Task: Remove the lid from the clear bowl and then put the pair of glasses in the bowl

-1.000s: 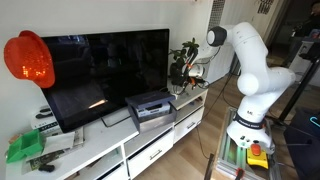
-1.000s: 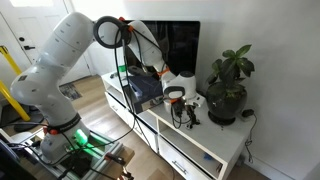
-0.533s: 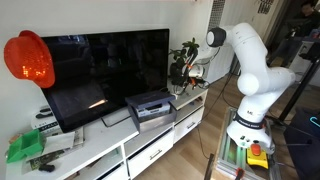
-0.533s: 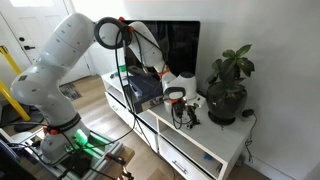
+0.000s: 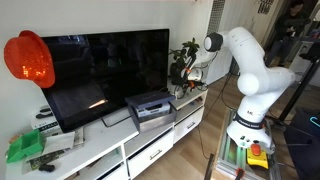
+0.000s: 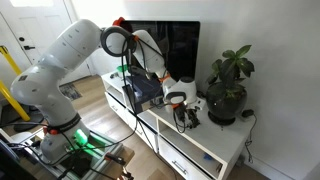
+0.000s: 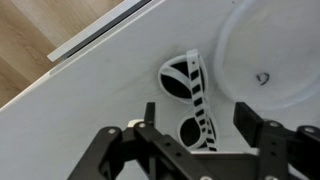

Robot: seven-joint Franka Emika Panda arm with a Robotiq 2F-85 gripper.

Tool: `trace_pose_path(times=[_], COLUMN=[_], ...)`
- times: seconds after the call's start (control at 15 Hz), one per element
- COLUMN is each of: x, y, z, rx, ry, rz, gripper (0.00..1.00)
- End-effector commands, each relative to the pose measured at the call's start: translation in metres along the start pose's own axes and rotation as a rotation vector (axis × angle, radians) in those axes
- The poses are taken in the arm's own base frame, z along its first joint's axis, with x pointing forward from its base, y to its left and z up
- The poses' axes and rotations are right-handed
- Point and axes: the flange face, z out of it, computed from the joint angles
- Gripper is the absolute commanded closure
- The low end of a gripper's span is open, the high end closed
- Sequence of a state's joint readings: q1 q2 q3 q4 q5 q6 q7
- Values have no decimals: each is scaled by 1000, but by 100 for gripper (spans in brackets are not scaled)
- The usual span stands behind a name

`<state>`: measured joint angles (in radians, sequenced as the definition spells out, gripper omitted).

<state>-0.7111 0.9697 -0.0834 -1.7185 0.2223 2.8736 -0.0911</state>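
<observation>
We are seeing the arm (image 6: 75, 50) shifting since half a second ago: its elbow is swinging lower, toward the television (image 6: 185, 45), while the hand (image 7: 198, 140) is staying over the desk (image 7: 90, 110) near the potted plant (image 6: 228, 85). The hand is pointing downward, fingers spread wide and gripping nothing, straddling the pair of glasses (image 7: 188, 95) lying flat on the desk. The clear bowl (image 7: 270, 50) is sitting just beside the glasses.
</observation>
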Motion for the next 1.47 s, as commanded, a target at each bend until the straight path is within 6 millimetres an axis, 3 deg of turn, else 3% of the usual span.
trace_pose_path(times=[0.0, 0.47, 0.93, 1.4], x=[11, 11, 15, -1], y=[-4, -7, 1, -12], z=[7, 21, -4, -75], rx=[5, 8, 6, 16], ry=[36, 11, 25, 42], rz=[-41, -62, -45, -121], gripper=[50, 98, 97, 97])
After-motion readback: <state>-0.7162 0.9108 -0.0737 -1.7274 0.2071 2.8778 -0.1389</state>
